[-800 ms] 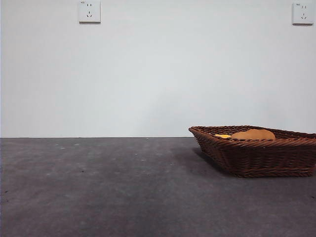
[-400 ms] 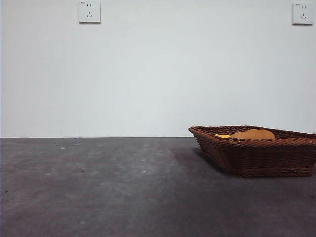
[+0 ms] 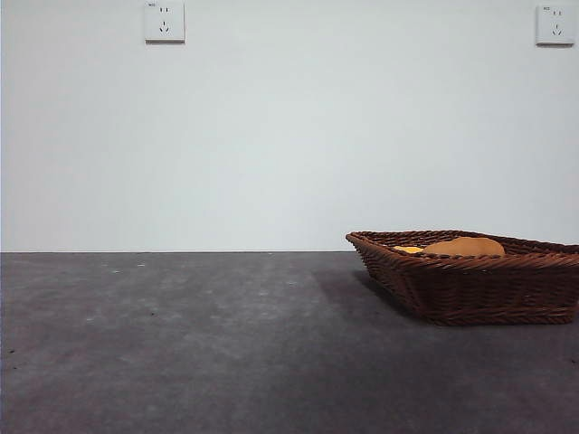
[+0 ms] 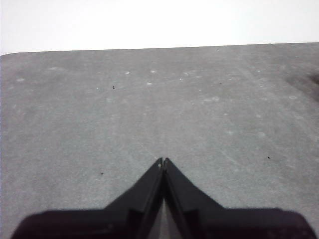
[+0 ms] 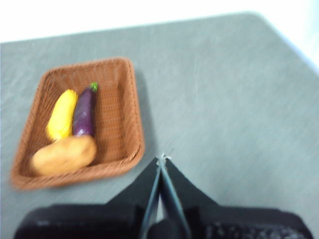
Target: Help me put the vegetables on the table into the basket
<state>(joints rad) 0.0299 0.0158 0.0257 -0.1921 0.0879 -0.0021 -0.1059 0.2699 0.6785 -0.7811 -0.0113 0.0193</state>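
Eggplant [image 5: 83,113] and corn [image 5: 62,115] lie parallel along basket [image 5: 130,119].

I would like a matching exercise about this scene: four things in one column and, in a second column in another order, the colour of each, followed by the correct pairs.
Things:
1. rounded potato
2. slim eggplant
3. smooth corn cob
4. woven wicker basket

Colours:
A. yellow
B. reddish-brown
C. dark purple
D. light brown

Pairs: 1-D, 2-C, 3-A, 4-B
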